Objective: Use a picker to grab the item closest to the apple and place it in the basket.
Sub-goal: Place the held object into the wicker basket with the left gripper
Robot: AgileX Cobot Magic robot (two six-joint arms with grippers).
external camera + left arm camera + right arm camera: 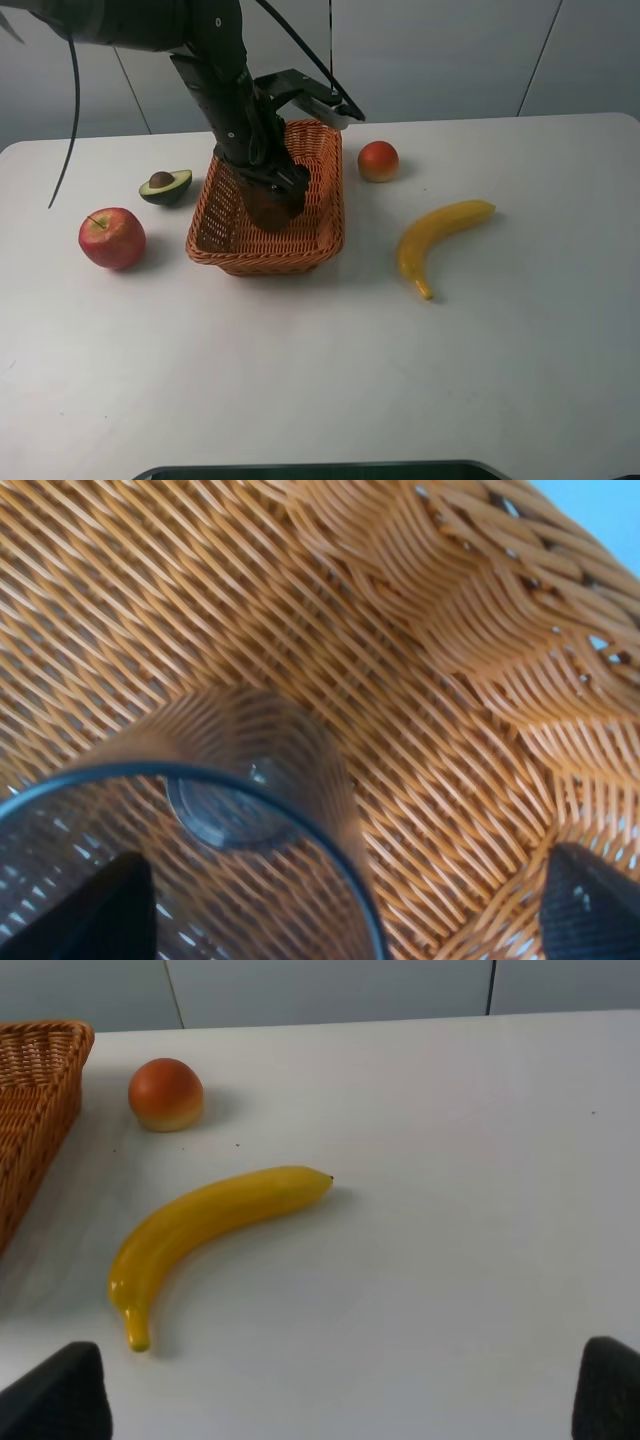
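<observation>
**Avocado on the counter, left tool down in the basket**

The avocado half [165, 186] lies cut side up with its brown pit showing on the white counter [320, 380]. It sits between the red apple [111, 238] and the woven basket [262, 266], near both and touching neither. No tool is on it.

The left tool [276, 203] reaches down inside the basket, well above the woven floor near the middle. In the left wrist view its dark fingers [100, 915] stand at the two lower corners, spread wide. The orange weave fills the space between them. A blurred, see-through rounded shape [255, 780] with a dark rim sits in front of the weave: a drinking glass.

On the far side of the basket, a round orange-red fruit [378, 160] rests just beside the rim. A yellow banana [437, 240] lies well apart, curved, with its stem end toward the camera.

The right tool [335, 1395] hangs over bare counter near the banana, spread wide and holding nothing.
</observation>
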